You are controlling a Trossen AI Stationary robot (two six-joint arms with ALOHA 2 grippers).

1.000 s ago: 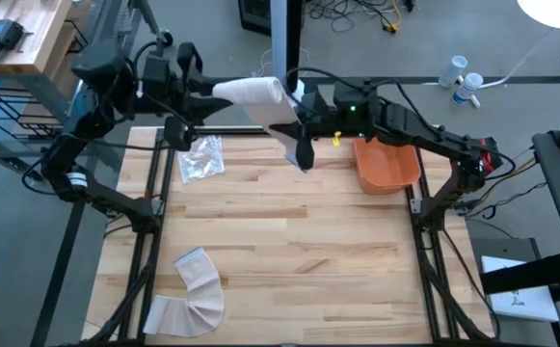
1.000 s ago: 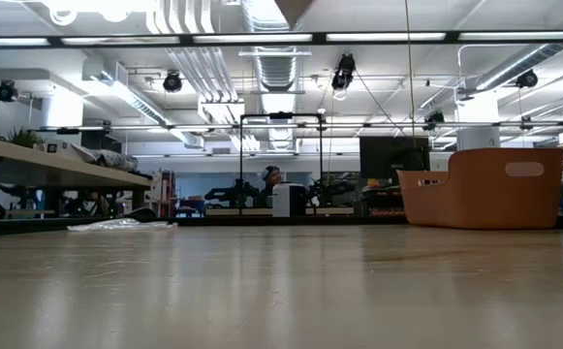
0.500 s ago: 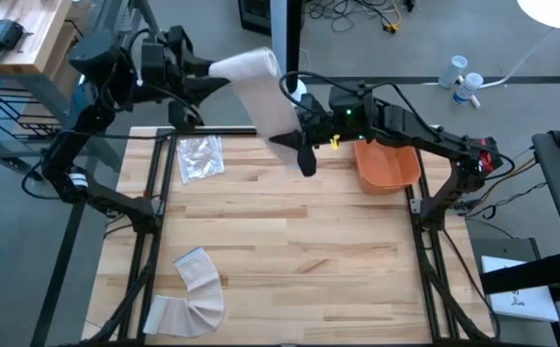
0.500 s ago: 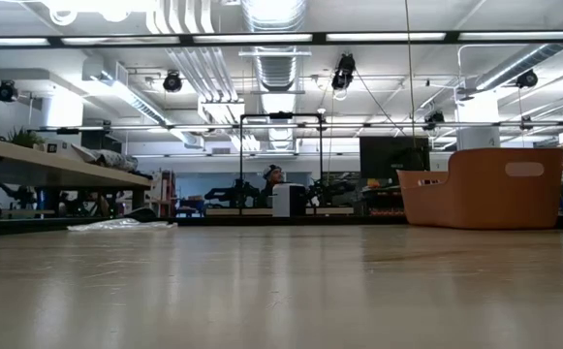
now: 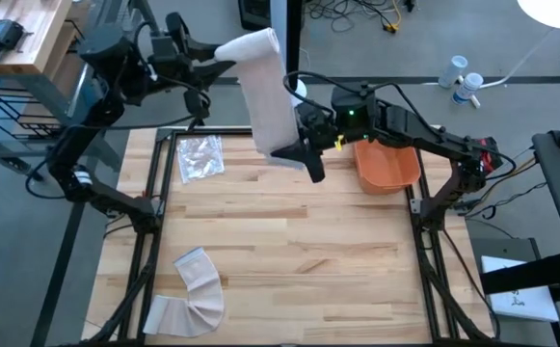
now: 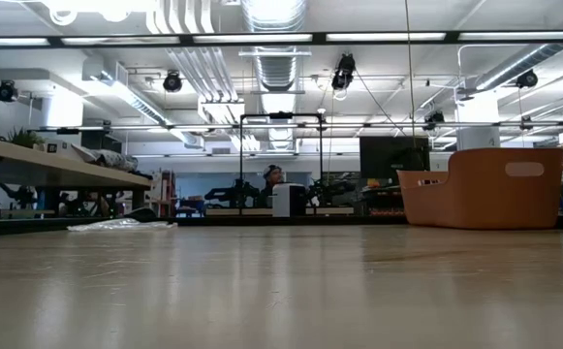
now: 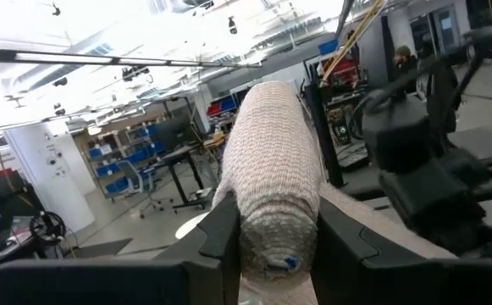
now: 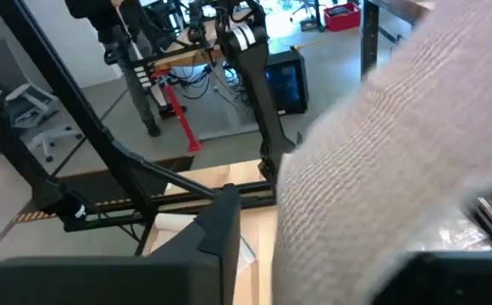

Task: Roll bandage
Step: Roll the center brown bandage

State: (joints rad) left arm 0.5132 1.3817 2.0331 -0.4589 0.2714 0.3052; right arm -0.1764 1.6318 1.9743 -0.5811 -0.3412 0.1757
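A white bandage roll (image 5: 249, 45) is held high above the table's far edge by my left gripper (image 5: 220, 53), which is shut on it. A loose strip (image 5: 272, 111) runs from the roll down to my right gripper (image 5: 299, 159), above the table's far middle. In the right wrist view the strip (image 8: 356, 144) passes between that gripper's open fingers, and a gap shows beside one finger (image 8: 220, 233). Neither gripper shows in the low view. My left gripper pinches the roll's two sides (image 7: 254, 224) between its two fingers, at the roll's near end (image 7: 279, 258). The fingers lie along the roll and point about level toward the table's right. The roll is lifted clear, its strip trailing down. My right gripper has the strip between its fingers; I cannot tell whether it touches it.
An orange bin (image 5: 387, 166) stands at the far right of the table. A clear plastic wrapper (image 5: 200, 156) lies at the far left. A second, unrolled bandage (image 5: 195, 289) lies curled near the front left corner. The middle of the wooden table (image 5: 299, 251) is bare.
My left gripper has swung toward the far edge and rolled, carrying the roll with it; the roll has turned and the strip below it has grown longer. My right gripper has rolled about its own line and its fingers have opened a little.
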